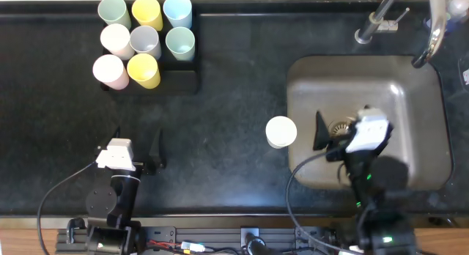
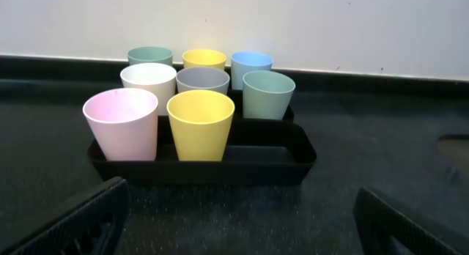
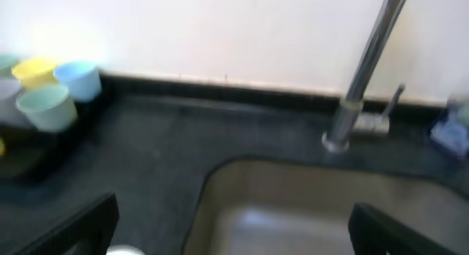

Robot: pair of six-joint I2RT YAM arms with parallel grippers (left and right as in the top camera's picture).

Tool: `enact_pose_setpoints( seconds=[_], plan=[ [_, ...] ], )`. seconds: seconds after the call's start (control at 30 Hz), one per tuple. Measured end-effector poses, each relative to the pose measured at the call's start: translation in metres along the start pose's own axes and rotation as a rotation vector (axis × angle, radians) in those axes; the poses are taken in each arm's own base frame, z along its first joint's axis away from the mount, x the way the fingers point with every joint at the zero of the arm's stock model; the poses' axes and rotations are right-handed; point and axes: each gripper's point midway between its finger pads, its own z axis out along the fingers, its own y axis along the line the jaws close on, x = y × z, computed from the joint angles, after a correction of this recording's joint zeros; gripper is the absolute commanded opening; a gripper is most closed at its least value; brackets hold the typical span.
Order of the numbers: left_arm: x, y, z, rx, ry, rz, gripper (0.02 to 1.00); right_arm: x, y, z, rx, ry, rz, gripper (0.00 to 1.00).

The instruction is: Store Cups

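Right now both my grippers are released: the left gripper (image 2: 242,233) hangs over the tabletop (image 1: 234,167), and the right gripper (image 3: 234,229) hangs over the sink (image 1: 418,94). A white cup (image 1: 281,132) sits just beside the sink's rim. Farther back, eight cups (image 1: 143,70) stand in a black tray (image 1: 183,83).

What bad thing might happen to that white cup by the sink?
The white cup stands right beside the sink edge; a nudge from the right gripper might tip it into the basin. The tray has one free corner left, so setting it down could bump the front yellow cup.
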Motion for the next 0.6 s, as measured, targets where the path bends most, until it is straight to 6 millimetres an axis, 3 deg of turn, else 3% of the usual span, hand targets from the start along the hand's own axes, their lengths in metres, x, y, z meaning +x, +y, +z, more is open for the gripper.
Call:
enact_pose_setpoints(
  seconds=[0.13, 0.27, 0.43, 0.6],
  plan=[
    [0.0, 0.0, 0.0, 0.0, 0.0, 0.0, 1.0, -0.028, 0.007, -0.005, -0.028, 0.183, 0.055, 1.0],
    [0.0, 0.0, 0.0, 0.0, 0.0, 0.0, 1.0, -0.028, 0.021, -0.006, -0.094, 0.43, 0.103, 0.998],
    [0.0, 0.0, 0.0, 0.0, 0.0, 0.0, 1.0, -0.004, 0.035, -0.001, -0.15, 0.753, 0.163, 0.996],
    [0.0, 0.0, 0.0, 0.0, 0.0, 0.0, 1.0, 0.042, 0.04, 0.007, -0.15, 1.062, 0.21, 1.0]
  ],
)
